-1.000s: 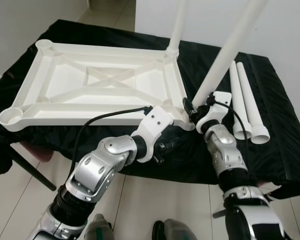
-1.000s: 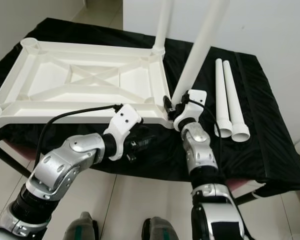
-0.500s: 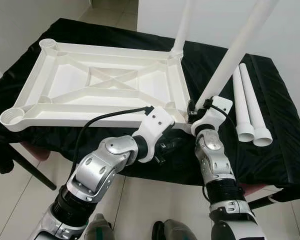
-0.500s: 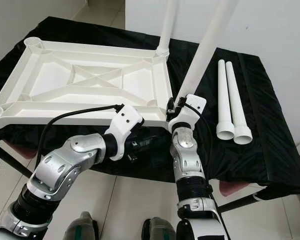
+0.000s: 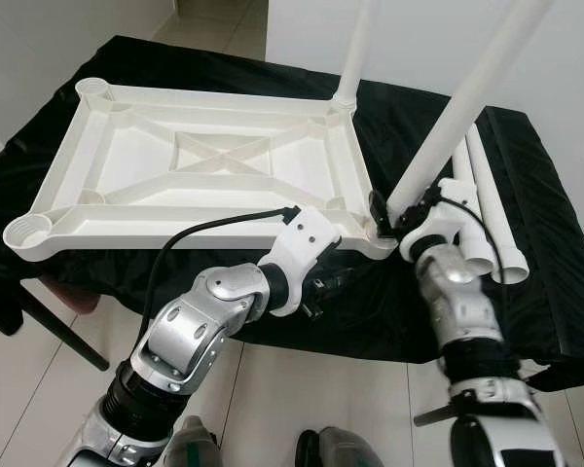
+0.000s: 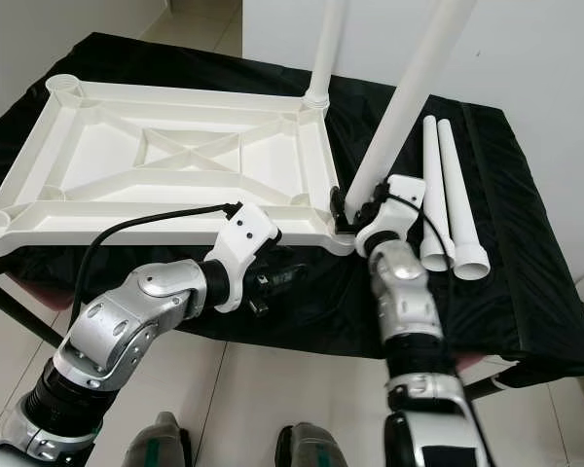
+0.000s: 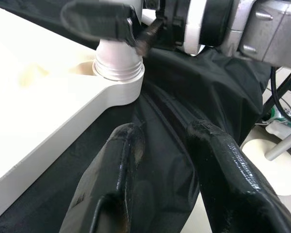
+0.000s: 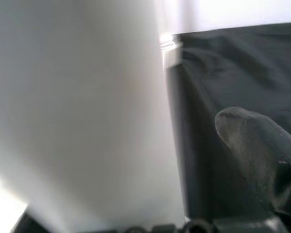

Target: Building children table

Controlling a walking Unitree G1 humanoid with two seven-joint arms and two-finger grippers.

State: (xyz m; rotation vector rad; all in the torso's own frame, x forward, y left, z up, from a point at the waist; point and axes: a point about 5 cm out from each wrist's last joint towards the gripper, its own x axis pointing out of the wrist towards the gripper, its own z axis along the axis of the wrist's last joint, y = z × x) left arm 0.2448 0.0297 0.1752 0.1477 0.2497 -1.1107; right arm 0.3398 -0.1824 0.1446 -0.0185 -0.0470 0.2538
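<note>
Since half a second ago the right gripper [image 5: 397, 216] has swung outward to the robot's right, and the leg [image 5: 457, 102] between its open fingers now leans further that way, its foot seated in the near right corner socket of the upturned tabletop [image 5: 127, 190]. The tabletop lies on a black cloth [image 5: 545, 282], its near edge close to the cloth's front drop; a second leg [image 5: 355, 49] stands in the far right corner, and two spare legs [image 5: 487, 209] lie just beside the right wrist, leaving little room on that side. The two left sockets stand bare, with cloth free around them. The left gripper [image 7: 162, 170] hovers below the near edge, fingers [image 7: 114, 179] slightly apart and holding nothing; its wrist view shows the leg's threaded collar [image 7: 117, 65] sitting in the socket, which the head views hide.
</note>
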